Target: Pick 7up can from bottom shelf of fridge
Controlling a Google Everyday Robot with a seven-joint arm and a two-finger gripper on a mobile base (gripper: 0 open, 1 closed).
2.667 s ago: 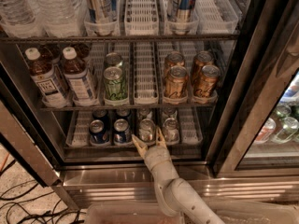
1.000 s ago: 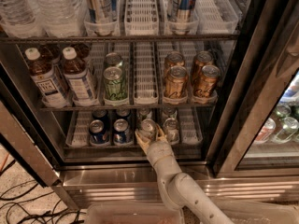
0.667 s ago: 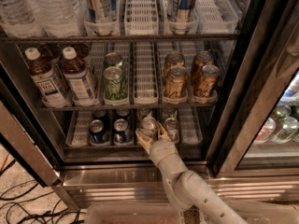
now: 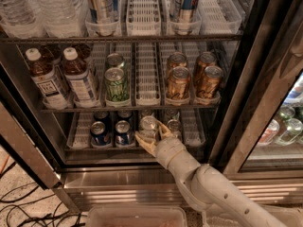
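Note:
The 7up can (image 4: 148, 124), silvery with a silver top, is held above the front of a middle lane on the bottom shelf (image 4: 109, 150) of the fridge (image 4: 227, 141). My gripper (image 4: 150, 132) reaches in from the lower right at the shelf's front edge. It is closed on the can, with one finger on each side of the can's lower body, touching it. The can is held upright, lifted off the rack. A second silvery can (image 4: 174, 126) stands just right of it, beside my right finger.
Two dark blue cans (image 4: 110, 129) stand left of the 7up can. The middle shelf above holds a green can (image 4: 116, 82), bronze cans (image 4: 189, 79) and bottles (image 4: 61, 74). The dark door frame (image 4: 255, 79) stands at right. A clear bin (image 4: 137, 216) sits on the floor below.
My gripper has closed on the 7up can and lifted it. The other cans have not moved.

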